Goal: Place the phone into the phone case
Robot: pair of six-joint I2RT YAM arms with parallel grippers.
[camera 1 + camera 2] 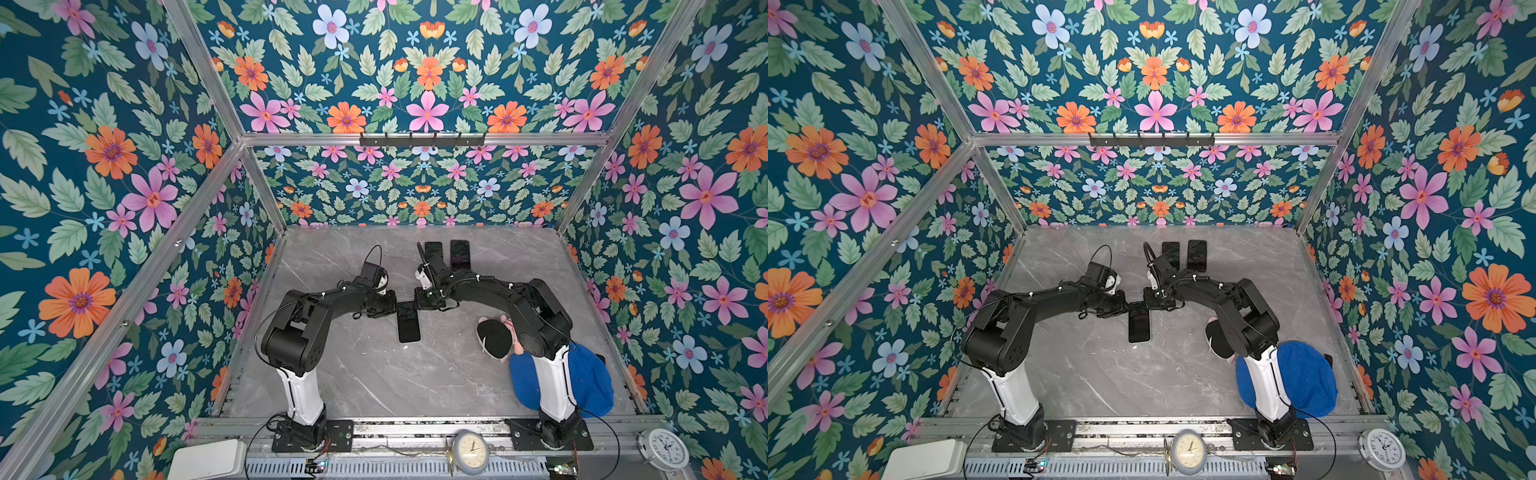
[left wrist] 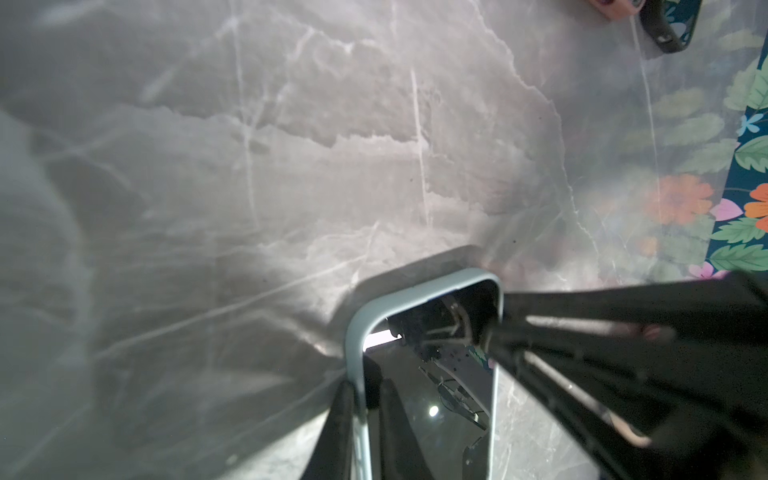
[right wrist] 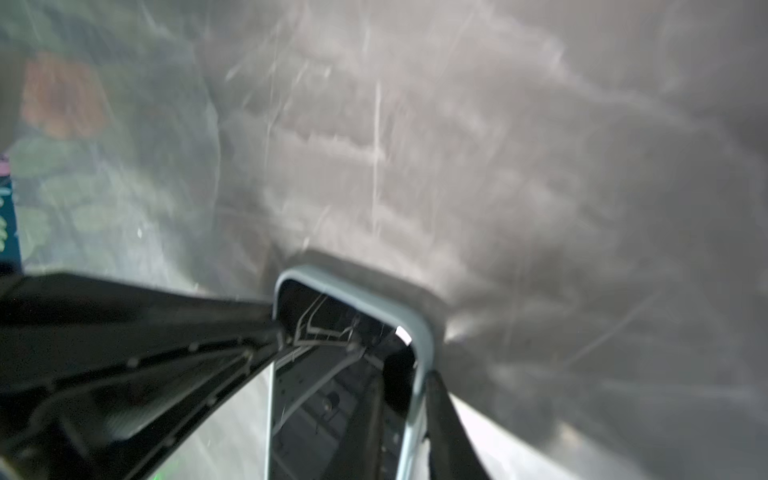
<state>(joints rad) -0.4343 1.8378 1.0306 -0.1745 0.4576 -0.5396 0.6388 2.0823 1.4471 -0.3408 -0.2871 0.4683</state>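
Your left hand point(image 2: 365, 399) straddles the left wall of the phone case point(image 2: 415, 291), your right hand point(image 3: 405, 399) the right wall; grip unclear on both. The phone point(image 1: 408, 326) lies inside it. Seemingly seating: next, press corners flush.

Both top views: you see the counter point(image 1: 374, 382) in bright, even light. Focus is sharp, and only faint, soft-edged shadows lie on it around the phone point(image 1: 408, 322). The frame rails point(image 1: 151, 282) far from the phone run straight, toward the picture edges.

Left wrist view: the polished counter carries pale glare beyond the phone. It also shows a washed-out reflection of the flowered wall point(image 2: 752, 158). A dark shadow hugs the phone case point(image 2: 356, 332). On the phone's glass you find a white strip and a small bright spot of glare.

Right wrist view: you get blur throughout. The counter's veins smear into streaks, and the phone case's rim is soft.
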